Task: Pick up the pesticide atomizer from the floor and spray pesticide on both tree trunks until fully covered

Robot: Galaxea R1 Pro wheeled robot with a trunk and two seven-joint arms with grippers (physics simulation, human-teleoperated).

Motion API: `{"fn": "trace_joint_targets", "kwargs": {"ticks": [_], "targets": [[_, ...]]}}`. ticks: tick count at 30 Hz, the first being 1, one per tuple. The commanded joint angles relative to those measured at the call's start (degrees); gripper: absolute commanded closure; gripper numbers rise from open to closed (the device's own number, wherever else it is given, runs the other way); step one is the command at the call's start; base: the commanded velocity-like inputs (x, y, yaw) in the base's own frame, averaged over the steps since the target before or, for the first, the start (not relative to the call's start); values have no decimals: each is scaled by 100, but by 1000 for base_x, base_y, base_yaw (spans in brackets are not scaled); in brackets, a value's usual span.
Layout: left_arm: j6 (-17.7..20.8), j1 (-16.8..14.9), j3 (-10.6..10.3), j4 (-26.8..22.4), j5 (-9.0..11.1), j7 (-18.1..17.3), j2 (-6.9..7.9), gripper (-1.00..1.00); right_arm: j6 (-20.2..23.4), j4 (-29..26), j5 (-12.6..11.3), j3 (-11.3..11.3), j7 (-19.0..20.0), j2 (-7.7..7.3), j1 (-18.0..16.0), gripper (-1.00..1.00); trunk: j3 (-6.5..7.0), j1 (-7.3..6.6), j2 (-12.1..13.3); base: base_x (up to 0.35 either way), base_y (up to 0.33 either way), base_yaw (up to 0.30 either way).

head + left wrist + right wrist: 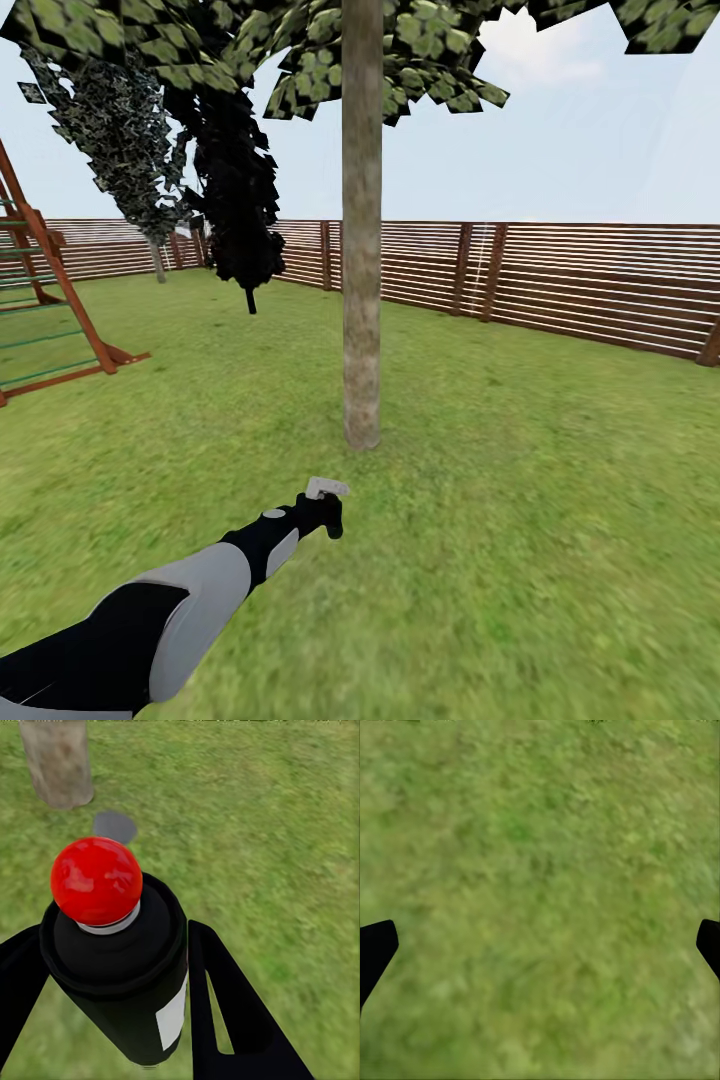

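A pale mottled tree trunk (pixel 361 250) rises from the lawn straight ahead, its green crown (pixel 400 50) overhead. My left arm reaches toward it, and the left gripper (pixel 324 516) stops a short way before the trunk's foot. It is shut on the pesticide atomizer (pixel 327 489), whose light head shows above the fingers. In the left wrist view the atomizer (pixel 120 967) is a dark bottle with a white label and a red ball on top, clamped in the left gripper (pixel 112 937), and the trunk base (pixel 56 761) stands beyond. My right gripper (pixel 540 945) is open over bare grass.
A brown slat fence (pixel 560 280) rings the lawn behind the tree. Dark conifers (pixel 235 200) stand at the back left, and a wooden climbing frame (pixel 50 300) is at the left edge. A small grey patch (pixel 115 826) lies in the grass near the trunk.
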Motion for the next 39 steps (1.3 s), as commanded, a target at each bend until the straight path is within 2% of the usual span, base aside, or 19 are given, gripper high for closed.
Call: {"fn": "trace_joint_targets", "kwargs": {"ticks": [1,9,17,27,32,39], "targets": [[-32,-7,-22,6,-22,0,0,100,-13,-3,-44,49,-24,-3,-4,-100,-9,4,-7,295,0,0],[-28,-7,-22,3,-22,-2,0,100,-16,-8,-41,41,-27,-4,-4,-100,-9,4,-7,316,0,0],[-28,-8,-22,5,-22,-1,0,100,-21,-9,-32,45,-33,-13,-4,-100,-9,4,-7,156,0,0],[-70,-7,-22,-22,-12,-2,0,100,-21,-9,-33,47,-33,-21,-4,-100,-9,4,-7,20,0,0],[-306,-8,-22,-12,-13,11,0,100,-24,-9,-30,47,-33,-22,-4,-100,-9,4,-7,0,0,0],[-333,-7,-22,-9,-13,9,0,100,-29,-17,-30,43,-57,-34,-4,-100,-9,4,-7,0,0,0]]}}
